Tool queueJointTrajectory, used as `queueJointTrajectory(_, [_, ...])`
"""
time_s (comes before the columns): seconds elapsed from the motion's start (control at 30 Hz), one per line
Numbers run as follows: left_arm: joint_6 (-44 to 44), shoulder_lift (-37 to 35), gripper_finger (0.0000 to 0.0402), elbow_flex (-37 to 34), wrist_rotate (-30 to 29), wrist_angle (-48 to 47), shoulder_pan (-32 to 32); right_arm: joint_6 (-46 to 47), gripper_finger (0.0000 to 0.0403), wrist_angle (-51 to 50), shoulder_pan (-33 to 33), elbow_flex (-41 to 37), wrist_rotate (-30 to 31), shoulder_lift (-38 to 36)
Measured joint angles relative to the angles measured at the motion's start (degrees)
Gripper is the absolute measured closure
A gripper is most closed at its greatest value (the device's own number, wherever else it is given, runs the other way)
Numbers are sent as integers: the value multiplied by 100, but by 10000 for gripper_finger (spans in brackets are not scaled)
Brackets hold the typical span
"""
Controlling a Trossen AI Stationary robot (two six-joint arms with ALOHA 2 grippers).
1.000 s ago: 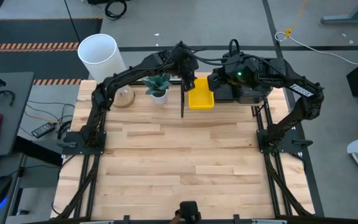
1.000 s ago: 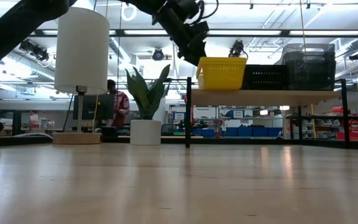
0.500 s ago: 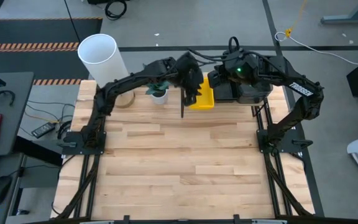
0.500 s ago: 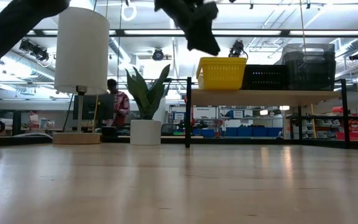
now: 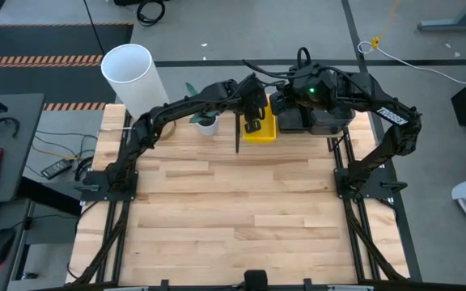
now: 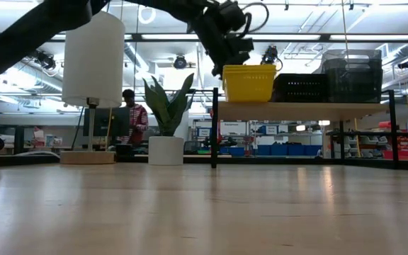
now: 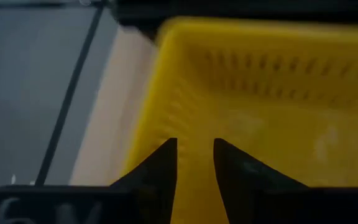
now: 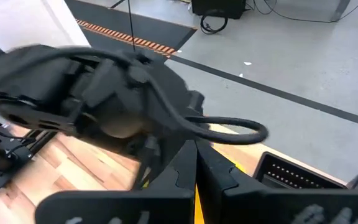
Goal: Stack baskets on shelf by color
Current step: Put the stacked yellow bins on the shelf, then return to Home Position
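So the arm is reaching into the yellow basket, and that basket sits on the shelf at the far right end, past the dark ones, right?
Not quite. The left gripper is at the yellow basket on the shelf, but that basket sits at the left end, with the black mesh basket and the dark grey baskets to its right. The low view shows it.
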Motion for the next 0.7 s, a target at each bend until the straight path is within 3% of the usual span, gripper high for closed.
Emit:
queueJointTrajectory(0.4, [7,23,297,-9,-202,293,453,-9,396,109,44,0,-61,0])
queueJointTrajectory(0.7, [-55,-270,318,151,837,127,427,-251,397,116,-46,-2,-203,-63])
